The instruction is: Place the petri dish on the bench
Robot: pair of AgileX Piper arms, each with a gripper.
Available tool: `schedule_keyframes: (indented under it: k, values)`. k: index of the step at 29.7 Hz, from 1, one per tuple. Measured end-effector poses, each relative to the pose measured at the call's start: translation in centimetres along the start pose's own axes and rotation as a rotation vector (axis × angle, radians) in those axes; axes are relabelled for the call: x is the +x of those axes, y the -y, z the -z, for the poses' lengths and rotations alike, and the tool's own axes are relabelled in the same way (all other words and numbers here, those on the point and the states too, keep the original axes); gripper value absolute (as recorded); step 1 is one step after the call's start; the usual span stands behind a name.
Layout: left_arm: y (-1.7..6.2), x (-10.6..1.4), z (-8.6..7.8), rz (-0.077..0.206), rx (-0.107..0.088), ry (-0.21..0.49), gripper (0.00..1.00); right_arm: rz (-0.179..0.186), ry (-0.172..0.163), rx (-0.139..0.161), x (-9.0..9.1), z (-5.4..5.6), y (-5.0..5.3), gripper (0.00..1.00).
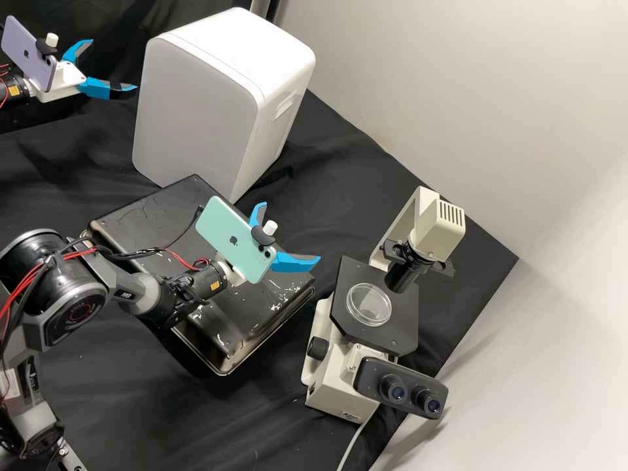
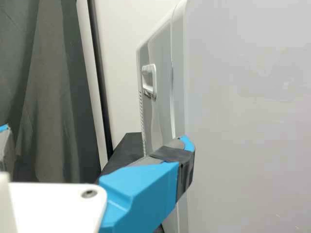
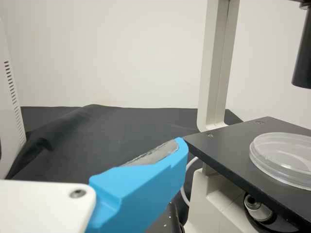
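Right gripper (image 1: 291, 233), wide open & empty, sits at 9 o'clock of petri dish (image 1: 369, 303), prob. for pickup off microscope stage (image 1: 350, 278).

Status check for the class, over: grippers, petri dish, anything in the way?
Left gripper open, beside white box. Right gripper open, short of microscope stage. Petri dish on stage, untouched. Black lens tube hangs close beside it.

Dk grey arm (image 1: 140, 296), red cables (image 1: 25, 278), blue fingers (image 1: 294, 261)
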Motion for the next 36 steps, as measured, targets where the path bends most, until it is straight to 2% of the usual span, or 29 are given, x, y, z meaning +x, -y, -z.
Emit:
schedule_keyframes:
  k: [12, 17, 20, 23, 26, 28, 31, 32, 36]
  values:
    - [0.00, 0.0, 0.0, 0.000, 0.000, 0.000, 1.00, 0.000, 0.000, 0.000, 0.0, 0.0, 0.0, 1.00]
    - [0.15, -0.3, -0.5, -0.002, 0.008, 0.027, 1.00, 0.000, 0.000, 0.000, 0.0, 0.0, 0.0, 1.00]
    - [0.19, -1.2, -1.6, -0.001, 0.029, 0.090, 1.00, 0.000, 0.000, 0.000, 0.0, 0.0, 0.0, 1.00]
    - [0.07, -2.5, -3.2, -0.033, 0.056, 0.190, 1.00, 0.000, 0.000, 0.000, 0.0, 0.0, 0.0, 1.00]
    - [0.25, -3.9, -4.5, -0.082, 0.088, 0.315, 1.00, 0.000, 0.000, 0.000, 0.0, 0.0, 0.0, 1.00]
    - [0.76, -5.0, -5.0, -0.071, 0.104, 0.372, 1.00, 0.000, 0.000, 0.000, 0.0, 0.0, 0.0, 1.00]
    - [1.52, -6.4, -5.6, -0.034, 0.117, 0.428, 1.00, 0.000, 0.000, 0.000, 0.0, 0.0, 0.0, 1.00]
    - [1.93, -7.2, -5.8, -0.014, 0.121, 0.451, 1.00, 0.000, 0.000, 0.000, 0.0, 0.0, 0.0, 1.00]
    - [2.87, -9.5, -6.7, 0.033, 0.136, 0.537, 1.00, 0.000, 0.000, 0.000, 0.0, 0.0, 0.0, 1.00]
